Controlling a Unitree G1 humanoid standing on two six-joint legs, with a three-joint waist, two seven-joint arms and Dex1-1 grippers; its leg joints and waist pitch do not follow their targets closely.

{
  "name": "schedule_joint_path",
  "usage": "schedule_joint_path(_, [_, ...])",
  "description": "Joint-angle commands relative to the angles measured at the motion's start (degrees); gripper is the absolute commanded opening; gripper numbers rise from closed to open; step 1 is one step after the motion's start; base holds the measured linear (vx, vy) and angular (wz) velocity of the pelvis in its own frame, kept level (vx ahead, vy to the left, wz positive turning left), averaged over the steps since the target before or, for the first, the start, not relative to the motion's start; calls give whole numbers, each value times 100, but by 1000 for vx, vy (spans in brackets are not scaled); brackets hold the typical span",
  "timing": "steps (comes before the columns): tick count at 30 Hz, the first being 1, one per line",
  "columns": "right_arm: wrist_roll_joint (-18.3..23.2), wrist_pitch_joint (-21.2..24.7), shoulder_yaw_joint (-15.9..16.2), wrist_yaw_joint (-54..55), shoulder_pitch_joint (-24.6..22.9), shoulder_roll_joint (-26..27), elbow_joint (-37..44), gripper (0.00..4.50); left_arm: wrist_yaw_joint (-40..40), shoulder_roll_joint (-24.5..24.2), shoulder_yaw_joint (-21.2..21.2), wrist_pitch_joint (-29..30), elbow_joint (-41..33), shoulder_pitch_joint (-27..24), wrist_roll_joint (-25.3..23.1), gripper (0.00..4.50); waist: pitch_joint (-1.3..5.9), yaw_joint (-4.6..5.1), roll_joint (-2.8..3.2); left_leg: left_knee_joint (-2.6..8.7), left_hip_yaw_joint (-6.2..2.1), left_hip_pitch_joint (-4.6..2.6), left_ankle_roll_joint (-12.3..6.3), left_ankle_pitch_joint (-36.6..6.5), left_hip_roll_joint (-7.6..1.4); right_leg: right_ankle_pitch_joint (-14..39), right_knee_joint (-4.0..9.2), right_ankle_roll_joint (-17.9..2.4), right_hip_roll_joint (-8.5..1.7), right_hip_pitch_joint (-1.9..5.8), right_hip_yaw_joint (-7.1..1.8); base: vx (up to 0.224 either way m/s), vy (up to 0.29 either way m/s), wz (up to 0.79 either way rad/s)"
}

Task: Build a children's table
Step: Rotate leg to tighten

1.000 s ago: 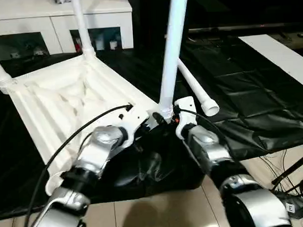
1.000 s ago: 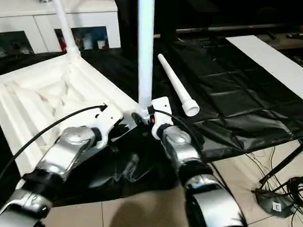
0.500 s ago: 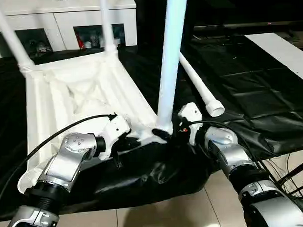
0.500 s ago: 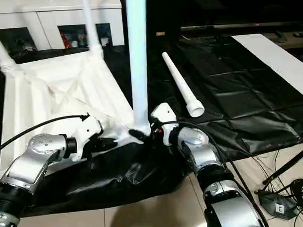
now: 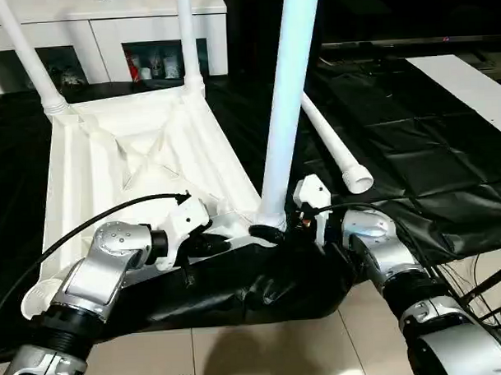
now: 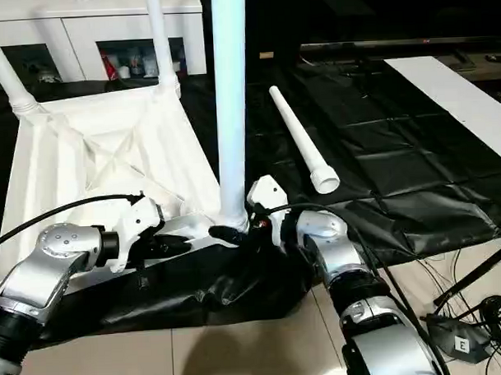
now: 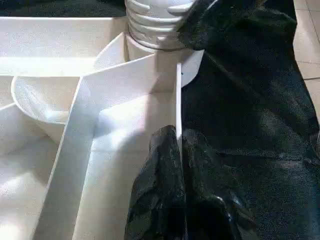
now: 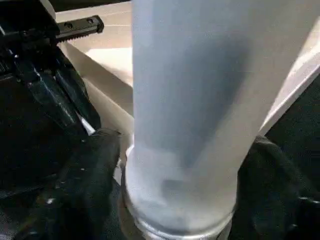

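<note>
This looks like a robot test room or lab set up indoors, not a lived-in home. Beneath both grippers, a large work table is draped in a crinkled black plastic sheet [image 5: 413,141] that hangs over its near edge. Below that edge lies a floor of glossy beige tiles [image 6: 240,352]. Down past the right gripper, loose black cables [image 6: 485,315] and a small black box marked with the letter E [image 6: 455,342] lie on those tiles. Far beyond the left gripper stands a low white cabinet with glass doors [image 5: 105,44], small coloured items behind the glass. A flat white board [image 5: 469,85] lies on the sheet, well beyond the right gripper.
</note>
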State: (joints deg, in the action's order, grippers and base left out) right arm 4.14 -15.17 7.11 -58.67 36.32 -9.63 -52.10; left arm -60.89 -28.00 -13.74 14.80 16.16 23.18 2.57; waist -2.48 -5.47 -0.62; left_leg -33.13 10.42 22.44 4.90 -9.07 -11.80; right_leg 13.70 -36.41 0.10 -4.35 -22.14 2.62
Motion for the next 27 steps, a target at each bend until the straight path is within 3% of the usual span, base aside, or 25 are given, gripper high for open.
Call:
schedule_joint_path(1, [44,64,-82,-79,78,-33,-26,323,-196,74,-119,-48,-96,57,125,0,371,10,28,306,-22,-134,-577,-666,-152,-701,320,-1523,-304,241,-196,0,0,0])
schedule_joint_path(10, [49,52,-57,-153,114,-48,-138,269,-245,51,-177,-78,-5,140,57,0,369,6,33,304,-24,-133,-541,-745,-154,-597,319,-1538,-304,243,-194,0,0,0])
schedule_joint_path(22, [37,50,-120,-2,151,-21,-257,267,-236,46,-184,-84,56,176,15,0,364,11,23,306,-29,-135,-478,-867,-156,-401,322,-1539,-312,236,-195,0,0,0])
schedule_joint_path(24, [13,85,-187,342,180,42,-335,267,-44,100,-158,-103,137,182,-57,0,359,17,19,309,-29,-131,-469,-870,-155,-378,323,-1534,-314,235,-197,0,0,0])
schedule_joint_path(27, [-187,143,-321,1664,290,254,-622,267,614,355,-140,37,478,317,-312,0,321,66,-14,350,-31,-151,-242,-1166,-150,213,386,-1445,-328,208,-217,0,0,0])
